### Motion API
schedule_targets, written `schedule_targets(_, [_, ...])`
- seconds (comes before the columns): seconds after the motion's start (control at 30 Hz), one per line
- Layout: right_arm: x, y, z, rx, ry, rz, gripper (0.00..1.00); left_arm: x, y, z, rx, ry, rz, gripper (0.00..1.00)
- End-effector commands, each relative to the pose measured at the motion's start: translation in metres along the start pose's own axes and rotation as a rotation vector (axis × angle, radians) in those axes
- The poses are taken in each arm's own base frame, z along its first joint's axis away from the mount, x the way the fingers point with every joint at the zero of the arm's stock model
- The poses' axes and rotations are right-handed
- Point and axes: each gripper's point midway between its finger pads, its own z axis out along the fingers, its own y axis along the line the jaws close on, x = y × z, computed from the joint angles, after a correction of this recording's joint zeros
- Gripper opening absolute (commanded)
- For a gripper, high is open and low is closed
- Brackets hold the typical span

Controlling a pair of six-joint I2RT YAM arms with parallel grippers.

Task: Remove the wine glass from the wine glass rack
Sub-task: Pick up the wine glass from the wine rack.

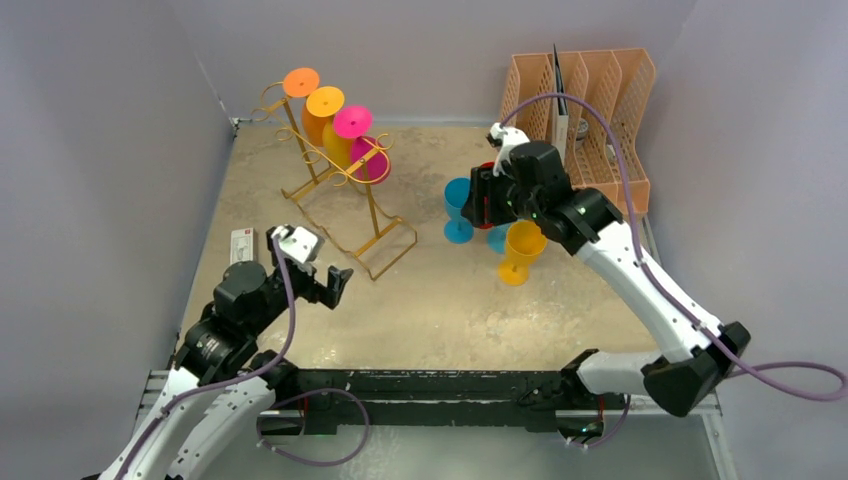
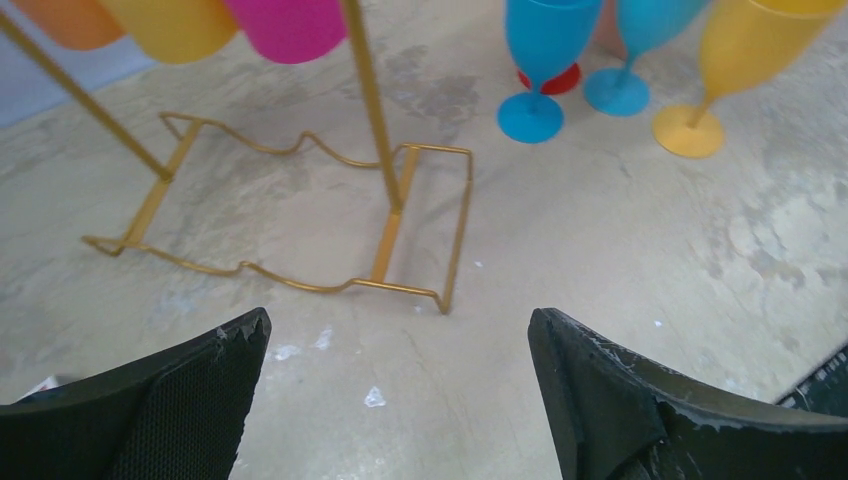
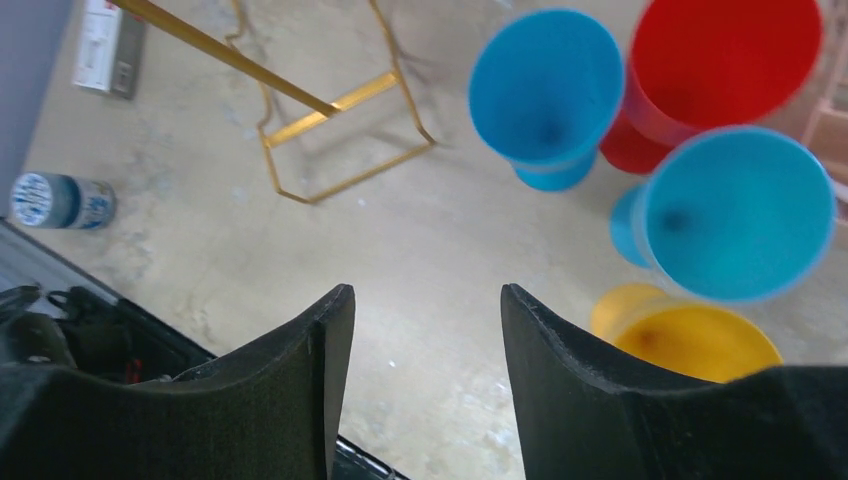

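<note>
Colour rundown: the wine glass rack is shiny gold wire. The glasses on it are an orange glass, a yellow-amber glass and a hot pink glass. The table is blotchy beige with paler patches. There's a bright blue glass, a second blue glass, a red glass and a yellow glass. The lattice organiser is peach. The left hand and right hand are both matte black.

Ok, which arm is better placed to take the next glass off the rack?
Left: the left gripper, open, faces the gold wire rack; the right gripper is by blue plastic glasses.
</note>
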Motion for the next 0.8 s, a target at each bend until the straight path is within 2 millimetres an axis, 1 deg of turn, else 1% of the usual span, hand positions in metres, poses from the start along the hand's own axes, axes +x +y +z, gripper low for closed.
schedule_targets(0.0, [-0.039, 0.043, 0.001, -0.179, -0.028, 0.036, 0.59, -0.014, 0.04, -0.014, -0.252, -0.063, -0.108, 1.0])
schedule_targets(0.1, [-0.068, 0.064, 0.003, -0.254, -0.065, 0.048, 0.6, -0.002, 0.066, -0.018, -0.417, -0.016, -0.142, 1.0])
schedule_targets(0.17, [-0.084, 0.077, 0.007, -0.309, -0.086, 0.059, 0.6, 0.005, 0.08, -0.022, -0.516, 0.03, -0.15, 1.0])
schedule_targets(0.27, [-0.109, 0.096, 0.014, -0.38, -0.123, 0.086, 0.61, 0.013, 0.094, -0.025, -0.616, 0.089, -0.154, 1.0])
schedule_targets(0.47, [-0.151, 0.12, 0.036, -0.448, -0.151, 0.118, 0.61, 0.014, 0.096, -0.024, -0.631, 0.097, -0.16, 1.0])
schedule_targets(0.5, [-0.154, 0.122, 0.047, -0.449, -0.14, 0.128, 0.61, 0.013, 0.097, -0.025, -0.636, 0.094, -0.16, 1.0])
schedule_targets(0.63, [-0.175, 0.131, 0.064, -0.467, -0.158, 0.142, 0.62, 0.013, 0.098, -0.029, -0.646, 0.082, -0.157, 1.0])
schedule_targets(0.77, [-0.187, 0.135, 0.086, -0.471, -0.157, 0.148, 0.64, 0.013, 0.101, -0.032, -0.667, 0.08, -0.159, 1.0])
